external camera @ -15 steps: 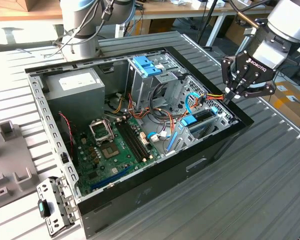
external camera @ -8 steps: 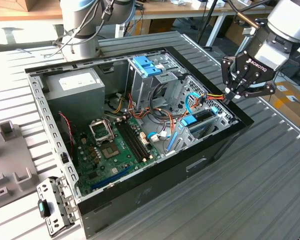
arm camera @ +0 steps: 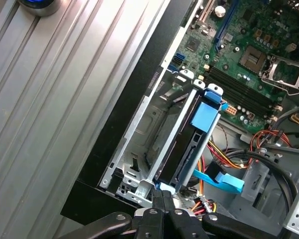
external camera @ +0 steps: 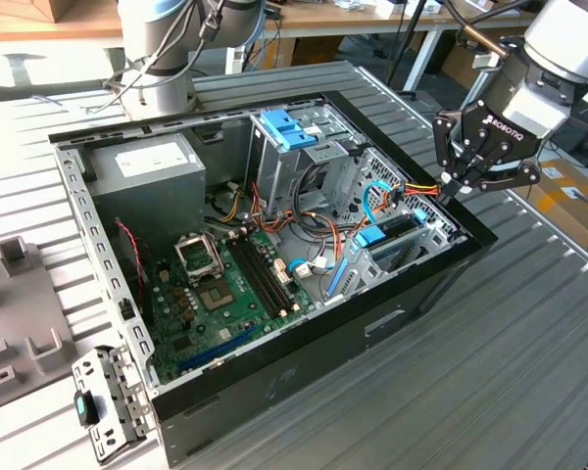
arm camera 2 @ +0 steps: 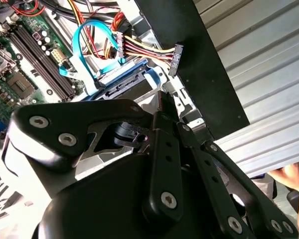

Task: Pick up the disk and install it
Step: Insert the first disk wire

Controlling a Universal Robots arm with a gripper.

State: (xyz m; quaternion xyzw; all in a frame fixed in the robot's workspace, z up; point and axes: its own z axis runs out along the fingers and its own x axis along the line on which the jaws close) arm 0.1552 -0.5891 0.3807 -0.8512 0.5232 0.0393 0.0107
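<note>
gripper (arm camera: 162, 195), fingers together w/ nothing between, tips right at end of disk (arm camera: 185, 149), edge-on in drive bay (arm camera: 139, 149)

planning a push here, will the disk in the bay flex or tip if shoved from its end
Probably stiff: the disk looks like a metal slab, unlikely to flex. It seems to stand on edge between the bay walls, so it should slide rather than tip. Its blue rail may add drag.

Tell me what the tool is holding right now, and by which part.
Nothing, as far as shows. The tool is shut, tips together at the blue-tabbed end of the disk, which stands on edge in the drive bay.
</note>
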